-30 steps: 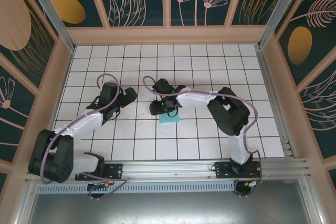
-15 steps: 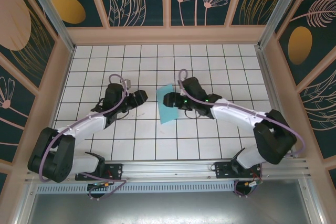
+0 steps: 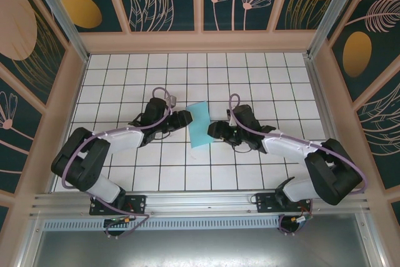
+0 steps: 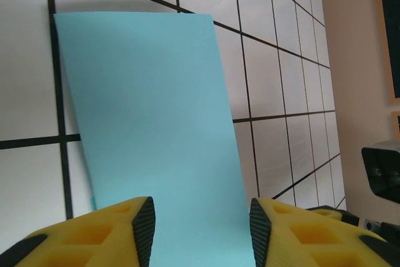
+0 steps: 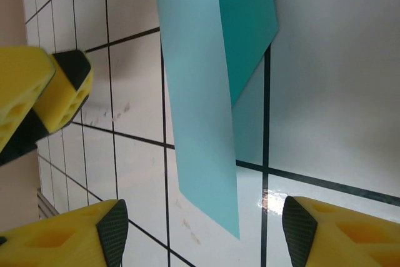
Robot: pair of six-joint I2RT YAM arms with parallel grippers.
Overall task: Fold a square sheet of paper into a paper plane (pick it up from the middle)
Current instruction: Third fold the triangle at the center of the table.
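Note:
The turquoise sheet of paper (image 3: 200,123) lies folded into a long rectangle in the middle of the tiled table. My left gripper (image 3: 187,119) sits at its left edge and my right gripper (image 3: 212,131) at its right edge. In the left wrist view the paper (image 4: 156,123) runs in between the open left gripper (image 4: 201,229) and touches neither pad. In the right wrist view one layer of the paper (image 5: 200,104) stands up off the table, with a darker layer behind it. The right gripper (image 5: 206,232) is open wide and holds nothing.
The white tiled table (image 3: 250,79) is walled by wooden panels on three sides. An aluminium rail (image 3: 200,201) with both arm bases runs along the near edge. A yellow finger of the left gripper (image 5: 59,85) shows beyond the paper in the right wrist view.
The right arm swung off the paper to the right, uncovering a longer rectangle. The left gripper moved right to the paper's edge and its jaws narrowed.

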